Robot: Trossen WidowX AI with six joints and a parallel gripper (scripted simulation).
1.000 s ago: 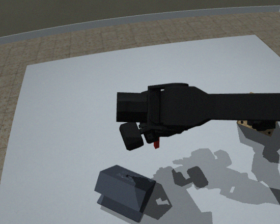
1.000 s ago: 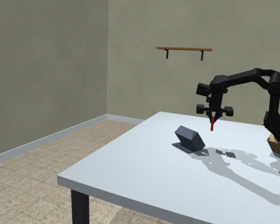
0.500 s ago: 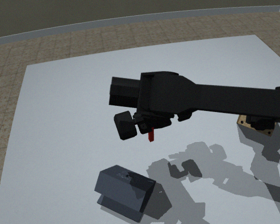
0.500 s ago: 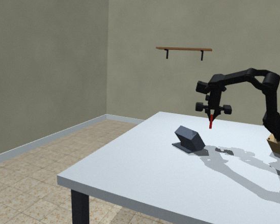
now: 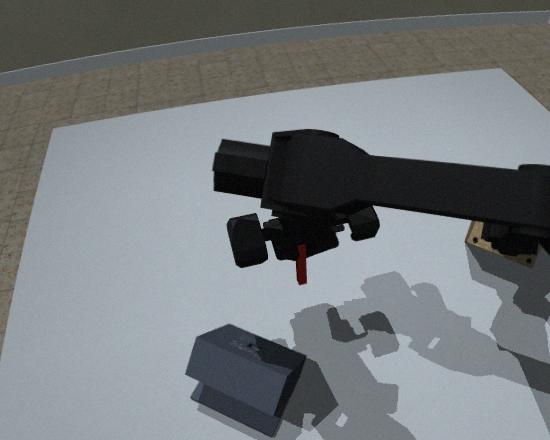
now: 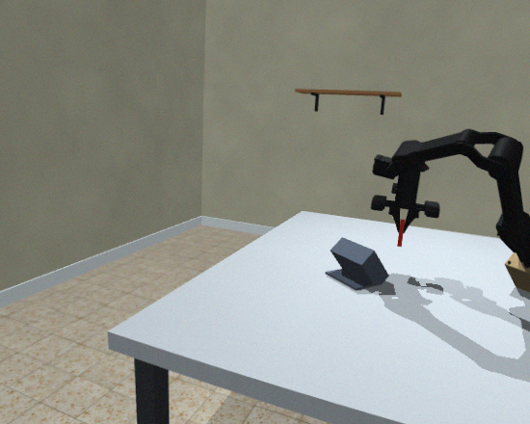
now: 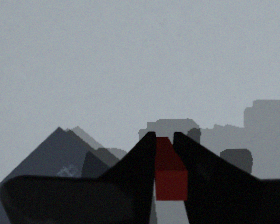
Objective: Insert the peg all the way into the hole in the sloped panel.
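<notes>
My gripper (image 5: 300, 252) is shut on a thin red peg (image 5: 301, 265), which hangs down from the fingers high above the white table. It also shows in the exterior view (image 6: 401, 232) and between the dark fingers in the wrist view (image 7: 169, 170). The dark grey sloped panel block (image 5: 244, 376) stands on the table, nearer the front than the gripper and a little left of it. A small hole (image 5: 252, 345) shows near the top of its sloped face. In the wrist view only a corner of the block (image 7: 51, 155) shows at the lower left; the hole is hidden there.
The arm's wooden base plate (image 5: 502, 245) sits at the right of the table, and the arm reaches across from it. A wall shelf (image 6: 347, 92) hangs far behind. The table edge (image 6: 224, 366) lies well in front of the block.
</notes>
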